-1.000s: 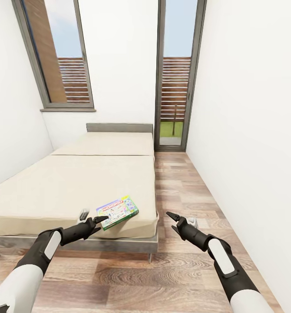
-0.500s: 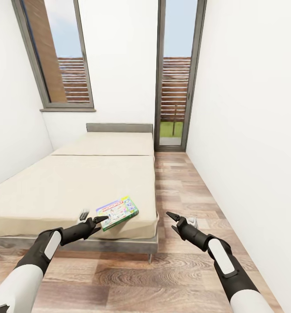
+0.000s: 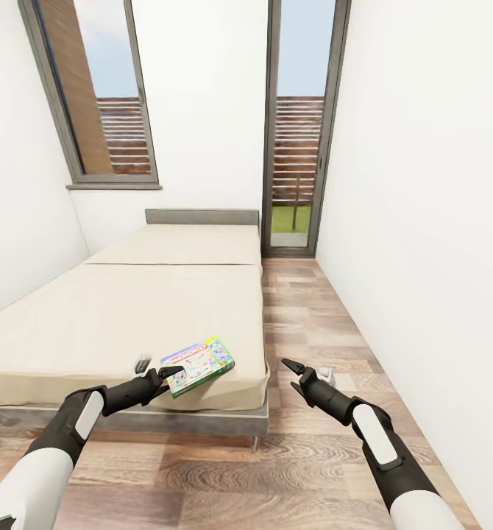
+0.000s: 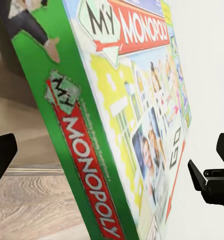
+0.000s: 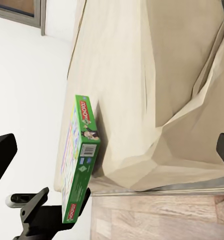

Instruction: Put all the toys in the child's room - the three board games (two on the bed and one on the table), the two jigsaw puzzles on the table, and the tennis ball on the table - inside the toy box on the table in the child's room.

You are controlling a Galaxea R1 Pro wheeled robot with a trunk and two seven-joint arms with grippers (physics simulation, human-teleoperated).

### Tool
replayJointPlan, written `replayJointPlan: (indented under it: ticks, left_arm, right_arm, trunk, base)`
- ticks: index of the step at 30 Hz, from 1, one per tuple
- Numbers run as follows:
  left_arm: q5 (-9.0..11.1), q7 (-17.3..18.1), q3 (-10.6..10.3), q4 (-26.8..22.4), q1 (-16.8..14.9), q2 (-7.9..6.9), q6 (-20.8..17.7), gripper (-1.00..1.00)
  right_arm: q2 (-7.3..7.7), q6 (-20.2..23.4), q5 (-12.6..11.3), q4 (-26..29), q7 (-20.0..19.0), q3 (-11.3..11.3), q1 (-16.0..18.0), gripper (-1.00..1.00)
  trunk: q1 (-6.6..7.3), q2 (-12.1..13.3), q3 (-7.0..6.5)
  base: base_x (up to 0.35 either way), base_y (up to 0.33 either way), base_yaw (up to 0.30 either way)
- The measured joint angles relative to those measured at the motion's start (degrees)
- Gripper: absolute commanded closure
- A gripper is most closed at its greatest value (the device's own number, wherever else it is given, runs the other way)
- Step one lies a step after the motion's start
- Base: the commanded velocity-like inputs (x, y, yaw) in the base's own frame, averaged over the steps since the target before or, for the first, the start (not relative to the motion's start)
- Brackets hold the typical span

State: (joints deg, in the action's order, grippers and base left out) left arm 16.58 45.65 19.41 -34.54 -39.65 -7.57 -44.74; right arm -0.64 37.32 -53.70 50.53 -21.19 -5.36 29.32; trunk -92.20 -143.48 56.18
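A green My Monopoly board game (image 3: 199,364) lies flat on the beige bed (image 3: 114,316), near its front right corner. My left gripper (image 3: 168,376) is open at the box's near corner, one dark fingertip overlapping its edge. In the left wrist view the board game (image 4: 117,125) looms close between the spread fingers (image 4: 209,180), its green side edge towards me. My right gripper (image 3: 291,373) hangs open over the wooden floor, right of the bed corner. The right wrist view shows the board game (image 5: 79,160) and the left gripper (image 5: 41,210) beside it. Table, toy box, puzzles and ball are out of view.
The bed fills the room's left side on a grey frame (image 3: 188,419). A strip of wooden floor (image 3: 305,309) runs along the white right wall (image 3: 423,221) to a glass door (image 3: 298,147). A window (image 3: 99,96) sits at the back left.
The whole view has shifted very slightly, with bed and board game a touch lower in the picture. Both arms keep the same pose and both grippers stay open.
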Motion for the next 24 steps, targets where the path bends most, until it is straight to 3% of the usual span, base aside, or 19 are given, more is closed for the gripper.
replayJointPlan:
  ticks: [14, 15, 24]
  left_arm:
    - [0.0, 0.0, 0.0, 0.0, 0.0, 0.00, 0.0, -1.00]
    - [0.0, 0.0, 0.0, 0.0, 0.0, 0.00, 0.0, 1.00]
    - [0.7, -0.1, 0.0, 0.0, 0.1, 0.08, -0.4, 1.00]
  right_arm:
    - [0.00, 0.0, 0.0, 0.0, 0.0, 0.0, 0.0, -1.00]
    - [0.00, 0.0, 0.0, 0.0, 0.0, 0.0, 0.0, -1.00]
    - [0.07, 0.0, 0.0, 0.0, 0.0, 0.0, 0.0, -1.00]
  trunk:
    - [0.00, 0.0, 0.00]
    - [0.00, 0.0, 0.00]
    - [0.00, 0.0, 0.00]
  base:
    - [0.002, 0.000, 0.000]
    - [0.000, 0.000, 0.000]
    - [0.000, 0.000, 0.000]
